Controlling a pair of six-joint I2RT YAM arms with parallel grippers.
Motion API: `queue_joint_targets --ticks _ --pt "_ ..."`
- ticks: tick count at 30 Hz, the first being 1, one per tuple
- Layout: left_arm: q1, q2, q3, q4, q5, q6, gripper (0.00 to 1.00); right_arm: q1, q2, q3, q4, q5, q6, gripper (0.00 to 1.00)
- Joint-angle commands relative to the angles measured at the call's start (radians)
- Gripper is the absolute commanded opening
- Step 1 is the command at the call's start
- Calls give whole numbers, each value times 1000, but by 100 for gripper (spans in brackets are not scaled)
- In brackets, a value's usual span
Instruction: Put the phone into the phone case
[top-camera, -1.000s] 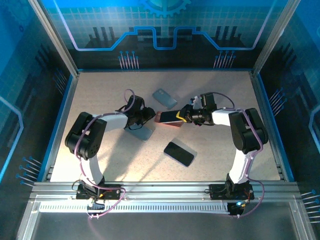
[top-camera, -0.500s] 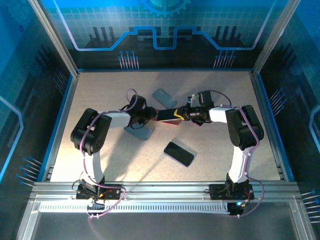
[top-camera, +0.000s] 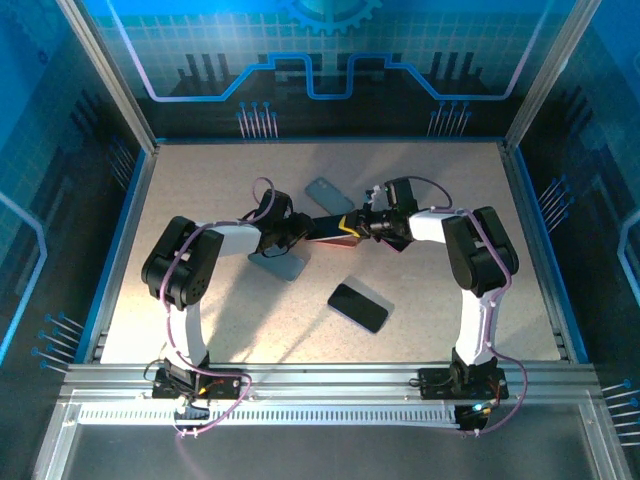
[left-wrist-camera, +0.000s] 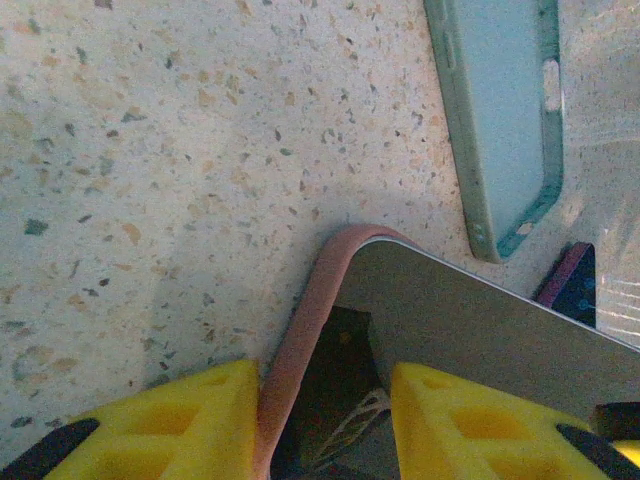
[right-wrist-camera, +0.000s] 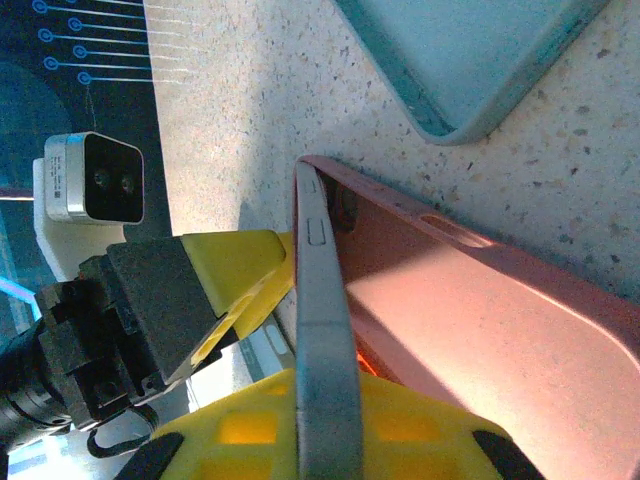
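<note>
A pink phone case (top-camera: 336, 241) rests mid-table between my two grippers, with a grey-edged phone (top-camera: 332, 226) lying partly in it. My left gripper (top-camera: 300, 233) stands part open around the case's left end. In the left wrist view one yellow finger presses the pink case wall (left-wrist-camera: 300, 330) and the other lies over the phone's grey face (left-wrist-camera: 480, 320), with the left gripper (left-wrist-camera: 325, 385) straddling both. My right gripper (top-camera: 359, 228) is shut on the phone's other end. In the right wrist view the phone's edge (right-wrist-camera: 322, 330) stands between the right gripper (right-wrist-camera: 325, 400) fingers, beside the case (right-wrist-camera: 480, 330).
A teal case (top-camera: 329, 195) lies just behind the grippers, hollow side up (left-wrist-camera: 500, 110) (right-wrist-camera: 470, 60). A grey slab (top-camera: 283, 265) rests under the left arm. A black phone (top-camera: 358, 307) lies nearer the front. Blue walls ring the table (top-camera: 200, 180).
My right gripper has moved left and a little back with the phone, closing the gap to the left gripper. The left gripper has held its place on the case.
</note>
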Motion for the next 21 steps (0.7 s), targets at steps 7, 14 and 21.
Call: queue_joint_targets --ticks 7,14,21 --pt "-12 8 -10 56 33 -18 39 55 46 7 -59 81 -2 0" --pt "-10 -25 -44 44 10 -12 39 82 53 -5 -58 93 -2 0" --pt "-7 -69 -84 31 -6 -3 39 119 66 -5 -52 100 14 0"
